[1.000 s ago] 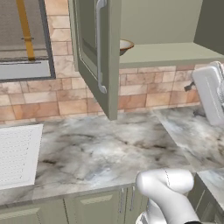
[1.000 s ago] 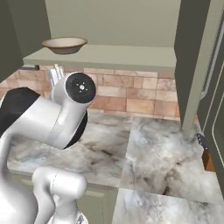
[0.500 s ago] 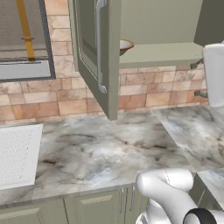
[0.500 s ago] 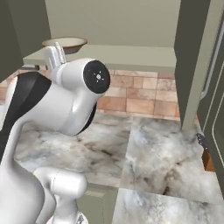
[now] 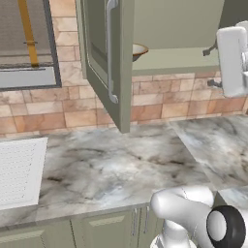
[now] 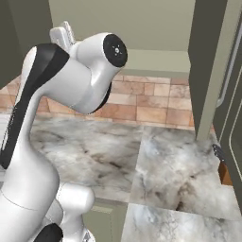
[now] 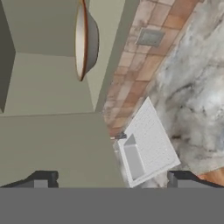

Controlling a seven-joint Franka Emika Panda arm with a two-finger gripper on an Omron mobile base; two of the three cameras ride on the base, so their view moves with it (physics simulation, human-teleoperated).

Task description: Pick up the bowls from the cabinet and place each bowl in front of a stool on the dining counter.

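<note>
While the gripper (image 7: 109,179) hung w/ jaws spread, nothing held, a skewed approach risked knocking the cream bowl (image 7: 85,40) off the cabinet (image 5: 104,72) shelf.

A pale shelf (image 5: 189,58) in the open cabinet (image 5: 104,63) carries one cream bowl (image 5: 139,50) near its left end. Below, the marble surface (image 5: 116,169) bears a white ribbed panel (image 5: 17,169).

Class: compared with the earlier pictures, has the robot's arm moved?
Yes. In the left base view the arm has risen, from beside the brick backsplash to the cabinet shelf.
</note>
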